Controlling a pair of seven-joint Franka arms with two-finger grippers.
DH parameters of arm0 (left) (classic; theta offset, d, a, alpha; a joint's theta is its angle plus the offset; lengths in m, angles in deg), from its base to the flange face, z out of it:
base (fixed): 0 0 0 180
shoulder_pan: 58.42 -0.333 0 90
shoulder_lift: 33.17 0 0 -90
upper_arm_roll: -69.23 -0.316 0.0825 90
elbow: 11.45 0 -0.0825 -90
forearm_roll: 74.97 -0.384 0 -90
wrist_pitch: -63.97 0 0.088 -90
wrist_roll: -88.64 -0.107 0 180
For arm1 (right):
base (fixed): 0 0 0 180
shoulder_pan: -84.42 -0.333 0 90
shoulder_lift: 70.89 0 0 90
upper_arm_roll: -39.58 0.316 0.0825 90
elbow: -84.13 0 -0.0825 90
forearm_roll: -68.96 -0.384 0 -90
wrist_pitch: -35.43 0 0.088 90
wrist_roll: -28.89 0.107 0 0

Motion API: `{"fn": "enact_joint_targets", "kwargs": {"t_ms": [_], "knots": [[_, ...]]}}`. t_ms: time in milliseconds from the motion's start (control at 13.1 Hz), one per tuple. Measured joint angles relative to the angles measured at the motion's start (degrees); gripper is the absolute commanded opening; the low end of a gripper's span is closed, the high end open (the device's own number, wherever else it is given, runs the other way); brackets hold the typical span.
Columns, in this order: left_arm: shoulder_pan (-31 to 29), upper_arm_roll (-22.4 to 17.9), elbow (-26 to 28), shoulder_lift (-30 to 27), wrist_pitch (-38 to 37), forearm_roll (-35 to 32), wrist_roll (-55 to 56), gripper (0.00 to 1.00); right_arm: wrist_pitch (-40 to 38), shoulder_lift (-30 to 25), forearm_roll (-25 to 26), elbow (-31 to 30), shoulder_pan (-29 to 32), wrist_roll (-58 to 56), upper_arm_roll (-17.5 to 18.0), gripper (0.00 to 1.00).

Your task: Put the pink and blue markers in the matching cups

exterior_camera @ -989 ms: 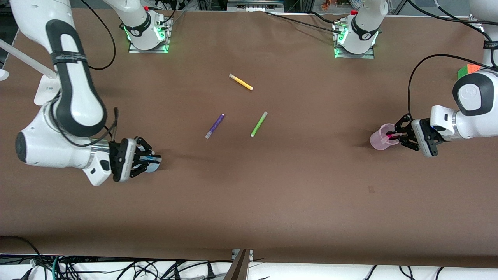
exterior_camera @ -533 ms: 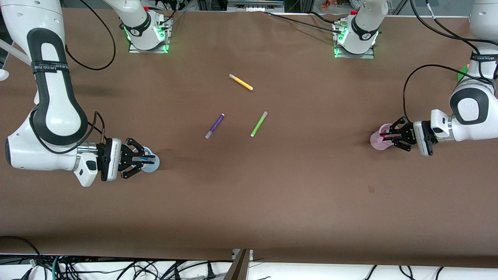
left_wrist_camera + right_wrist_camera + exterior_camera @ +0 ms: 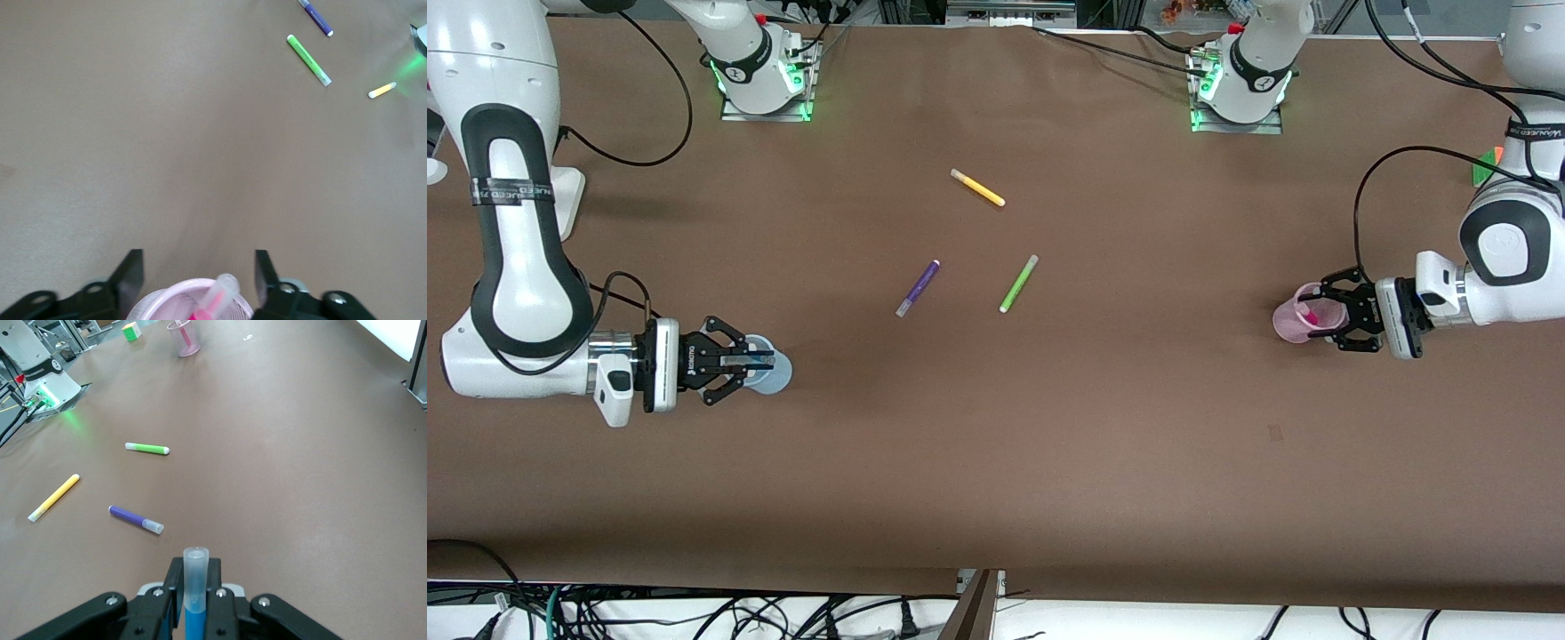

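Observation:
The pale pink cup stands near the left arm's end of the table. The pink marker leans inside it, cap up, as the left wrist view shows. My left gripper is open, its fingers either side of the pink cup's rim and not touching the marker. My right gripper is shut on the blue marker over the pale blue cup near the right arm's end. The marker's pale cap points up and its lower end is hidden.
A purple marker, a lime-green marker and a yellow marker lie loose mid-table, between the two cups and farther from the front camera. A colour cube sits at the left arm's end.
My left gripper has opened and let go of the pink marker, which now rests in the pink cup. My right gripper has drawn slightly toward the right arm's end, still holding the blue marker.

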Motion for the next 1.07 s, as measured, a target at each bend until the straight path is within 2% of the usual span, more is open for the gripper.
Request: {"fn": "enact_joint_targets", "kwargs": {"t_ms": [152, 228, 304, 533, 685, 837, 1065], "knots": [[-0.01, 0.07, -0.27, -1.51, -0.26, 0.00, 2.60, 1.00, -0.52, 0.50, -0.02, -0.01, 0.60, -1.65, 0.00, 0.19], [0.02, 0.34, -0.45, -3.15, -0.89, -0.44, 6.46, 1.00, -1.00, 0.71, -0.03, -0.01, 0.87, -1.98, 0.00, 0.49], [0.11, 1.02, -0.84, -5.49, -2.15, -2.08, 12.46, 1.00, -1.68, 0.80, -0.05, -0.01, 1.14, -1.96, 0.00, 0.99], [0.85, 5.80, -3.41, -14.42, -8.12, -11.10, 37.61, 1.00, -1.99, 0.50, -0.07, 0.28, 1.41, 3.92, 0.02, 1.00], [1.27, 9.53, -4.04, -19.17, -10.37, -15.64, 51.64, 1.00, -2.11, -1.00, 1.56, 1.05, 1.33, 14.65, 0.21, 1.00], [1.34, 11.91, -4.66, -21.50, -11.98, -19.03, 62.22, 1.00, -2.46, -3.35, 7.76, 3.44, 0.94, 28.66, 0.82, 1.00], [1.31, 14.22, -8.98, -21.77, -16.21, -23.16, 77.24, 1.00, -3.94, -5.07, 18.74, 9.15, -2.30, 50.23, 1.15, 1.00]]}}
